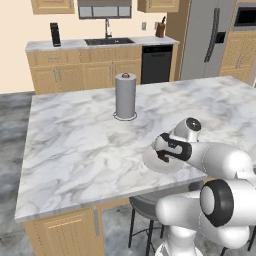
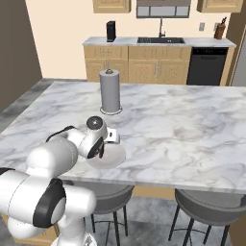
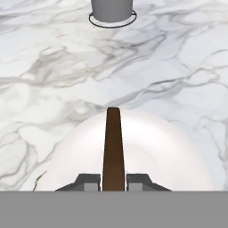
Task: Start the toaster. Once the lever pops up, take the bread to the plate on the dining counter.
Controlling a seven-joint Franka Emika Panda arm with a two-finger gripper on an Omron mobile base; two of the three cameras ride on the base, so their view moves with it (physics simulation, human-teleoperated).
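End effector (image 3: 113,181) of mine pinches the bread (image 3: 112,147) edge-on by its lower end, over the plate (image 3: 173,156) on the bench (image 1: 75,145). Light, stiff, crumbly slice, I judge: gentle flat-side grip suits it. Paper towel roll (image 1: 125,96) stands beyond.

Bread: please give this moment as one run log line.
bread: held edge-up between fingers | over plate | dining counter | not released
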